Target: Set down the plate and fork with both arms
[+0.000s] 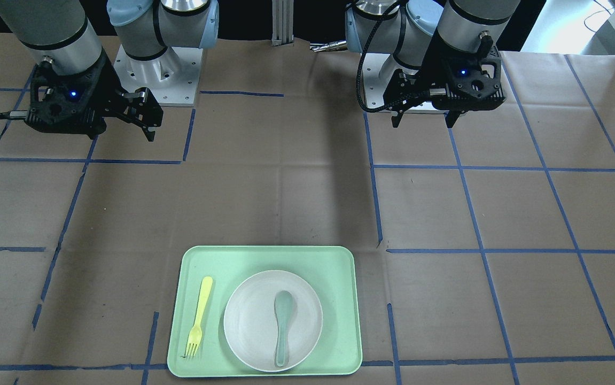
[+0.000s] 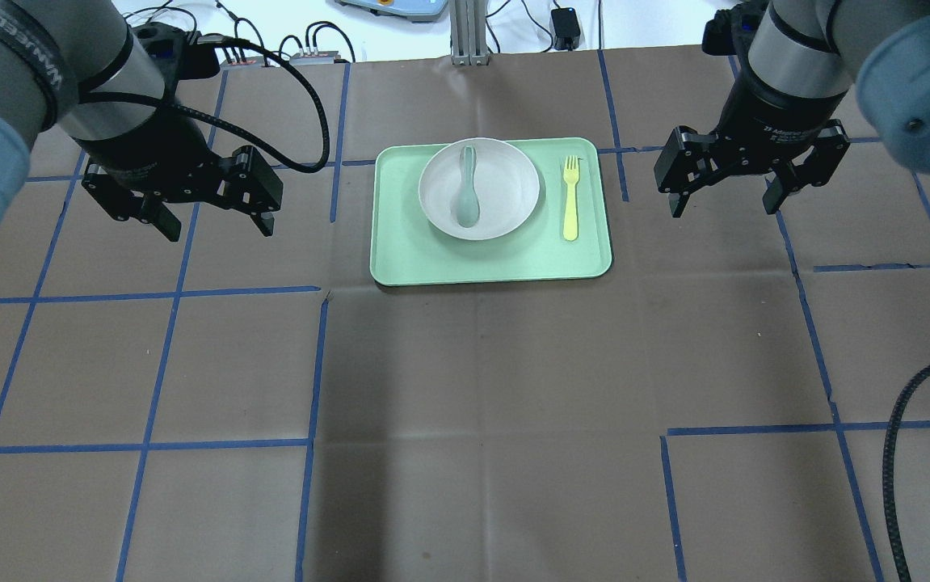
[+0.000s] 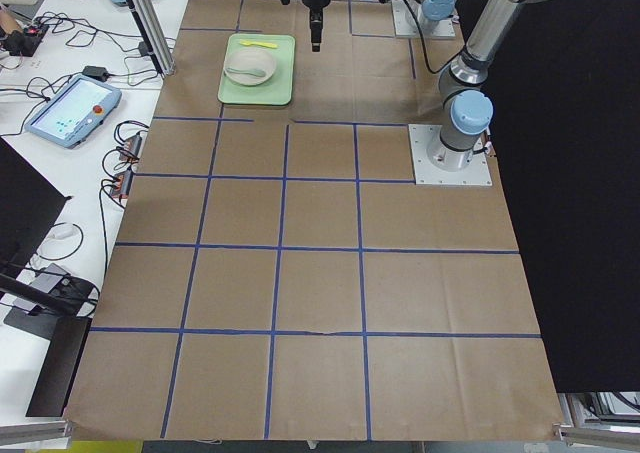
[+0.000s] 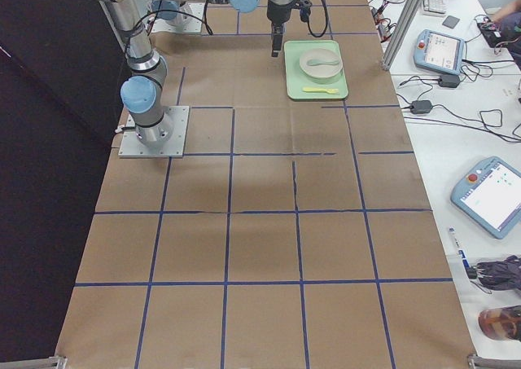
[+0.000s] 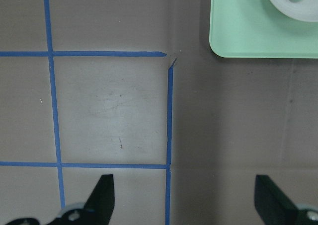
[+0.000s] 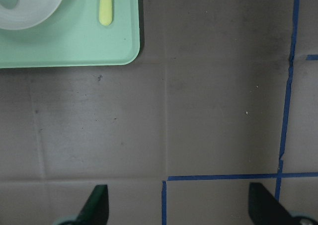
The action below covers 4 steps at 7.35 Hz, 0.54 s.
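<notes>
Plate (image 2: 509,190) sat upper-centre of the overhead frame on the tray (image 2: 489,263) with the spoon (image 2: 467,187) in it, fork (image 2: 570,198) just right of it on the tray, left gripper (image 2: 218,232) at frame left and right gripper (image 2: 723,210) at frame right, both with fingers spread, empty.

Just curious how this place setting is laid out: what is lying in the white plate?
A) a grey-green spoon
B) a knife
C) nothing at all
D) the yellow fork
A: the spoon lies in the plate, while the fork lies beside the plate, on the tray.
</notes>
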Each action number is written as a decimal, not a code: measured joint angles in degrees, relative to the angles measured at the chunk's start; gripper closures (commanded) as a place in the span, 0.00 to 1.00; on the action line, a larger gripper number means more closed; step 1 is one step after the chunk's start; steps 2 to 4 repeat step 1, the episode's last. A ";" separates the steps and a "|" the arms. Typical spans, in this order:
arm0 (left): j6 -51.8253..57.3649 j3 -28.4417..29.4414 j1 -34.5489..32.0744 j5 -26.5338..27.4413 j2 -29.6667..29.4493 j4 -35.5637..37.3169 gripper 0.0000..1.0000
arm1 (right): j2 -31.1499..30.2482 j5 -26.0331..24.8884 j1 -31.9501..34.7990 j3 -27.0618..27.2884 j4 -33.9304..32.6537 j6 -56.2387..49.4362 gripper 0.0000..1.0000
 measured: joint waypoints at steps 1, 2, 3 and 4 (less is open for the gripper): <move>-0.02 -0.01 0.00 0.00 0.01 0.00 0.00 | -0.01 0.00 0.00 0.03 0.00 0.01 0.00; -0.02 -0.01 0.00 0.00 0.01 0.00 0.00 | -0.01 0.00 0.00 0.03 0.00 0.01 0.00; -0.02 -0.01 0.00 0.00 0.01 0.00 0.00 | -0.01 0.00 0.00 0.03 0.00 0.01 0.00; -0.02 -0.01 0.00 0.00 0.01 0.00 0.00 | -0.01 0.00 0.00 0.03 0.00 0.01 0.00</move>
